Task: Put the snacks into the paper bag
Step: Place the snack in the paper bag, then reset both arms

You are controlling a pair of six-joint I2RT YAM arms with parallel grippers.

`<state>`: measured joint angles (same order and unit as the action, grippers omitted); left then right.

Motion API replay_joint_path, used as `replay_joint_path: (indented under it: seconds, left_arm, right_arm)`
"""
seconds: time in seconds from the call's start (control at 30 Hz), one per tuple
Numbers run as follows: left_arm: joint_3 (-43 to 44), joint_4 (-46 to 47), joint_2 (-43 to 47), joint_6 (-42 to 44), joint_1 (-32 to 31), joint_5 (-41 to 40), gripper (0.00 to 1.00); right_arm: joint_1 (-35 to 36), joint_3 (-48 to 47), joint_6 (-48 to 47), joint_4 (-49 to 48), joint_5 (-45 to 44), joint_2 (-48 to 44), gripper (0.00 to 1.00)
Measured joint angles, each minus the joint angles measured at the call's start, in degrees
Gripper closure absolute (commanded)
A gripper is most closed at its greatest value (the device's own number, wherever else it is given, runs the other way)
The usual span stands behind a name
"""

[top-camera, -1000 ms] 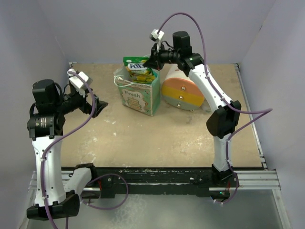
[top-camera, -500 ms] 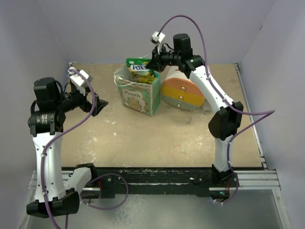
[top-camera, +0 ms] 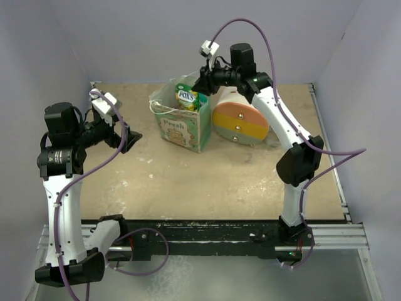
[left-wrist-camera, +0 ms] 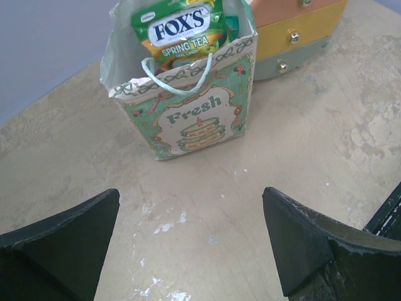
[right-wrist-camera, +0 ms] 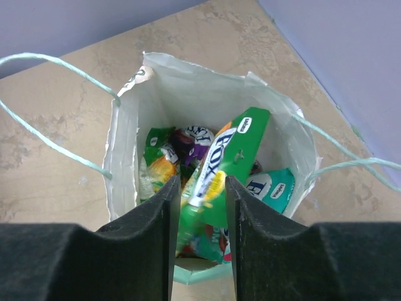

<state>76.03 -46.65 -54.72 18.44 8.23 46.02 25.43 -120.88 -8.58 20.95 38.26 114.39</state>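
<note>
The paper bag (top-camera: pixel 182 127) stands upright at the back middle of the table, with "Fresh" lettering (left-wrist-camera: pixel 194 116). A green "FOX'S" packet (top-camera: pixel 187 98) sticks out of its mouth, tilted; it also shows in the left wrist view (left-wrist-camera: pixel 180 30). My right gripper (top-camera: pixel 200 80) hangs just above the bag mouth (right-wrist-camera: pixel 125 157), jaws apart, with the green packet (right-wrist-camera: pixel 237 150) blurred below and between them. Several other packets, purple, teal and yellow-green, lie inside the bag (right-wrist-camera: pixel 188 141). My left gripper (top-camera: pixel 131 139) is open and empty, left of the bag (left-wrist-camera: pixel 191 207).
A round white, orange and yellow drawer unit (top-camera: pixel 241 122) stands right of the bag, nearly touching it; it also shows in the left wrist view (left-wrist-camera: pixel 294 31). White string handles (right-wrist-camera: pixel 56 119) hang out on both sides of the bag. Walls close in the table's sides and back.
The green packet was held above the bag by my right gripper; it now sits lower, partly inside the bag, and the jaws are apart. The left arm has hardly moved.
</note>
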Motion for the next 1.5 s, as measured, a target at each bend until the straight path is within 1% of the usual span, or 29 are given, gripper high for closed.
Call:
replay_joint_path:
  seconds: [0.1, 0.4, 0.6, 0.73, 0.9, 1.03, 1.07, 1.2, 1.3, 1.43, 1.5]
  left_arm:
    - [-0.02, 0.13, 0.02, 0.00, 0.00, 0.00, 0.01]
    - [-0.02, 0.42, 0.02, -0.04, 0.00, -0.44, 0.01]
    - [-0.02, 0.83, 0.02, -0.55, 0.00, -2.40, 0.01]
    - [-0.02, 2.08, -0.17, -2.34, 0.00, -7.02, 0.01]
    - [0.00, 4.44, -2.21, -5.07, 0.00, -14.10, 0.01]
    - [-0.02, 7.26, -4.28, -8.98, 0.00, -18.60, 0.01]
    - [-0.09, 8.17, -4.66, -10.10, 0.00, -19.74, 0.01]
    - [-0.70, 12.41, -5.27, -12.57, 0.02, -24.24, 0.01]
    - [-0.87, 15.26, -5.27, -13.33, 0.02, -27.47, 0.01]
    - [-0.81, 17.90, -5.53, -12.83, 0.02, -29.77, 0.01]
    - [0.04, 18.10, -6.60, -12.61, 0.00, -30.23, 0.01]
  right_arm:
    - [0.00, 0.31, -0.24, 0.13, 0.02, -1.01, 0.58]
    - [0.00, 1.44, -0.55, -0.37, 0.13, -4.33, 0.56]
    - [0.00, 3.78, -1.14, -0.11, -0.37, -5.57, 0.51]
    - [0.00, 6.27, -2.29, 0.57, -3.89, -8.26, 0.47]
    - [-0.22, 10.99, -3.54, 2.80, -12.57, -15.78, 0.42]
    - [-1.92, 11.41, -3.17, 4.76, -18.08, -20.48, 0.39]
    - [-2.99, 11.41, -2.86, 5.35, -18.86, -21.40, 0.38]
    - [-8.55, 13.46, -1.16, 6.91, -22.82, -25.09, 0.21]
    - [-12.00, 17.35, -0.46, 7.74, -26.18, -28.15, 0.14]
    - [-14.82, 21.38, 0.20, 9.51, -28.65, -31.28, 0.01]
    - [-16.15, 23.12, 0.83, 9.90, -28.98, -32.61, 0.00]
